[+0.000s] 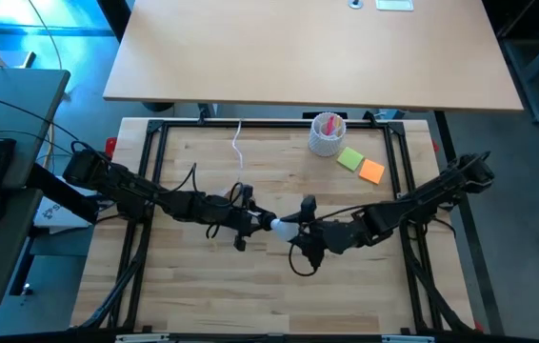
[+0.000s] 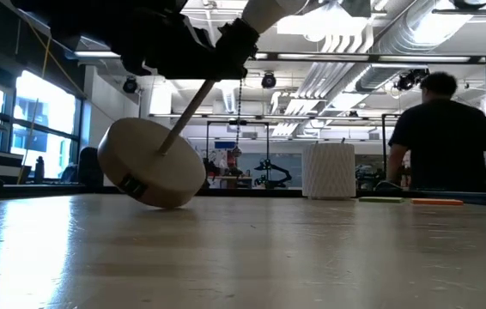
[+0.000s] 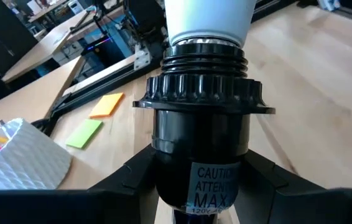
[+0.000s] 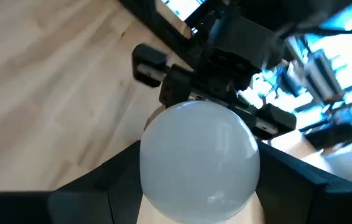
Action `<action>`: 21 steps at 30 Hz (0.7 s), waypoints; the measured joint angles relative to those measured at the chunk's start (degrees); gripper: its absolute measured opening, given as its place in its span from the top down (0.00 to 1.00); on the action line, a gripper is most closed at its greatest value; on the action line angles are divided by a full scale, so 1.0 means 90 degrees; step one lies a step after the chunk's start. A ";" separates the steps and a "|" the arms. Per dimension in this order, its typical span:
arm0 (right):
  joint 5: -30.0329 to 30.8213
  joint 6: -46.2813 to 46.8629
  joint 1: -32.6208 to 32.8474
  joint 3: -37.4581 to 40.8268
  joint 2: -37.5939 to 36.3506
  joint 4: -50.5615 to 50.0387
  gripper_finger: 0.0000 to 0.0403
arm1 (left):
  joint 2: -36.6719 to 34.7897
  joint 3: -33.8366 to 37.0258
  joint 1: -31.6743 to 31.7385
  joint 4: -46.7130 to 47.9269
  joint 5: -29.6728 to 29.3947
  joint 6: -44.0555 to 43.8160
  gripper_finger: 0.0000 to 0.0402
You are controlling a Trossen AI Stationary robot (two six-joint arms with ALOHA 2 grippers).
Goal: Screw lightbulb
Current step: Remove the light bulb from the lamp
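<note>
In the high view, the left gripper (image 1: 247,223) and right gripper (image 1: 300,229) are meeting at frame centre, the lightbulb (image 1: 278,226) sitting between them.

In the low view, the lamp base (image 2: 150,162) is tilting at left.

In the left wrist view, dark fingers are clamping the black socket (image 3: 202,118), the bulb entering it at top centre.

In the right wrist view, the fingers are pinching the bulb, filling lower centre.
</note>
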State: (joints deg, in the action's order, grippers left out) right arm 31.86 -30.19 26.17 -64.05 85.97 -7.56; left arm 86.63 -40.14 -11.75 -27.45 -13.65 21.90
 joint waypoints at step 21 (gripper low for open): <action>0.0653 0.2201 0.0295 -0.0553 -0.0032 0.0073 0.23 | -0.0002 0.0005 0.0012 0.0106 -0.0026 -0.0038 0.64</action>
State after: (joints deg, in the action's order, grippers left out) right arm 37.74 -10.38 28.83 -69.03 85.69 -6.90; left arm 86.61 -40.10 -11.64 -26.50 -13.88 21.56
